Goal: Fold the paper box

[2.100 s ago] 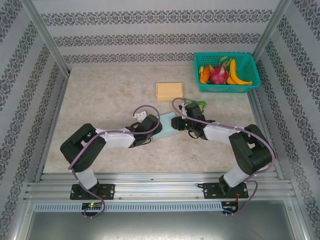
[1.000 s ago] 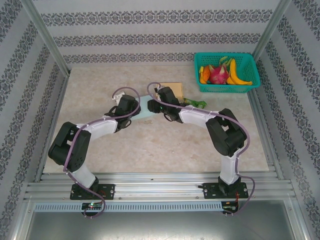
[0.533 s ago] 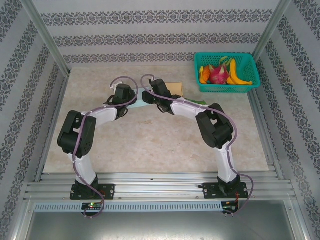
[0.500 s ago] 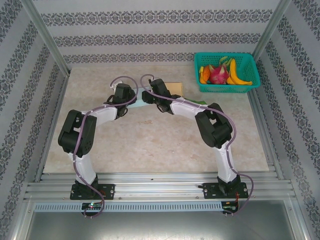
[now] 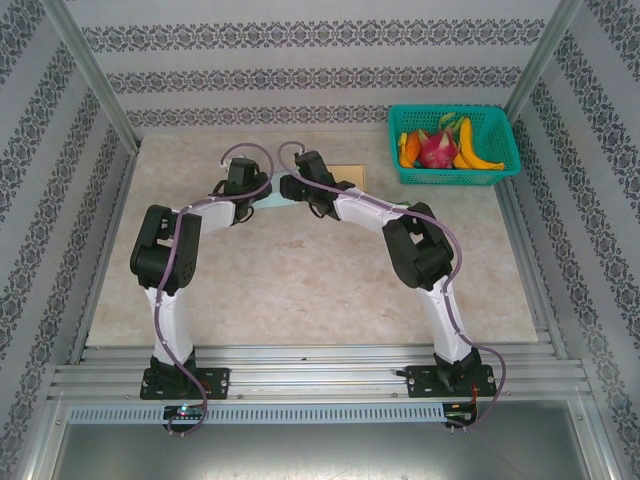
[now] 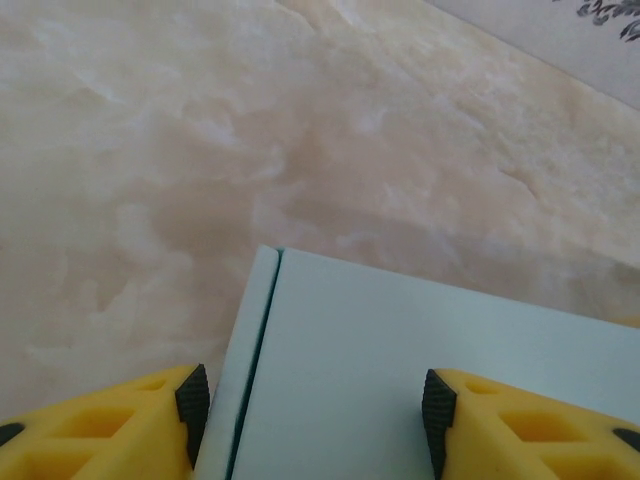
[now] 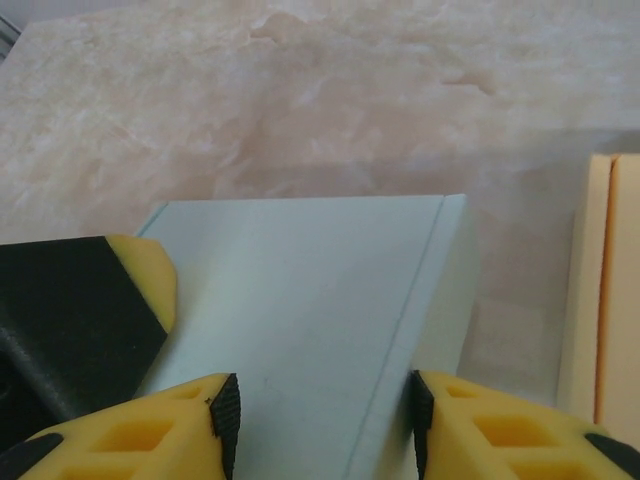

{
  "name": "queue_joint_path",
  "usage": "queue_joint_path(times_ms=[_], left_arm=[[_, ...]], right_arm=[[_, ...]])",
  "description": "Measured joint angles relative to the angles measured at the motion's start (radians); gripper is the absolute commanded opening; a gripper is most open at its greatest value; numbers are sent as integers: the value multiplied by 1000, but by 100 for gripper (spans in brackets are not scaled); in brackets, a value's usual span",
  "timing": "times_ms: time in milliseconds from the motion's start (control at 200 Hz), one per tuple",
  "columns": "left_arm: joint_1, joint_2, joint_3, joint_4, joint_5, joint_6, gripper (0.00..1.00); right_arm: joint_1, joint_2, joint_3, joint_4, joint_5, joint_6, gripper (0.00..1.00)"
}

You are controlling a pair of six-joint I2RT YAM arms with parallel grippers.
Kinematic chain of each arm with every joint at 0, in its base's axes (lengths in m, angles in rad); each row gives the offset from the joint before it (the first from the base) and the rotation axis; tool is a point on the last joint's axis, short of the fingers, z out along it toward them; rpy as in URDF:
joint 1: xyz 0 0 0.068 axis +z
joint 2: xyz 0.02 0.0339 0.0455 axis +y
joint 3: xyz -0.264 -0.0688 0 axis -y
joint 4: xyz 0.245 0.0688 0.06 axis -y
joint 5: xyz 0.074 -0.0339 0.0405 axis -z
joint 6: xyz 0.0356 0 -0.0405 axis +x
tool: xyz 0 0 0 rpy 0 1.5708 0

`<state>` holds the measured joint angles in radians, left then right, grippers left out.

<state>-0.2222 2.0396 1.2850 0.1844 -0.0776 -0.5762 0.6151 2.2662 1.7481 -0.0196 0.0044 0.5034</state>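
The paper box [image 5: 271, 199] is a flat pale blue box lying far out on the table, between my two grippers. My left gripper [image 5: 243, 182] is at its left end. In the left wrist view the jaws [image 6: 313, 405] stand apart over the box [image 6: 420, 370], the left pad by its left edge and the right pad above its top face. My right gripper [image 5: 304, 183] is at the box's other end. Its jaws [image 7: 320, 415] are apart too, with the right pad at the right edge of the box [image 7: 300, 300] and the left pad over the top.
A tan flat box [image 5: 349, 175] lies just right of the blue one, its edge [image 7: 605, 300] close to my right fingers. A green basket [image 5: 452, 108] of fruit stands at the back right. Patterned walls close in the table's back and sides.
Both arms have reached farther toward the back wall, and the blue box has gone with them, up and to the left. The right jaws have widened a little.
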Motion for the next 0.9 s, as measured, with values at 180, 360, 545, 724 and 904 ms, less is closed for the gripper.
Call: queue_joint_path(times_ms=[180, 360, 545, 724, 904], left_arm=[[2, 14, 14, 3, 2, -3, 60], [2, 28, 23, 2, -6, -4, 60], [6, 32, 23, 2, -12, -14, 61], [14, 32, 23, 0, -13, -37, 65], [15, 32, 23, 0, -12, -60, 73]], right_arm=[[-16, 13, 26, -23, -39, 32, 51], [-27, 33, 39, -39, -73, 54, 53], [-30, 34, 39, -49, -98, 74, 54], [-31, 34, 38, -41, -110, 95, 54], [-30, 34, 23, -29, -119, 104, 54]])
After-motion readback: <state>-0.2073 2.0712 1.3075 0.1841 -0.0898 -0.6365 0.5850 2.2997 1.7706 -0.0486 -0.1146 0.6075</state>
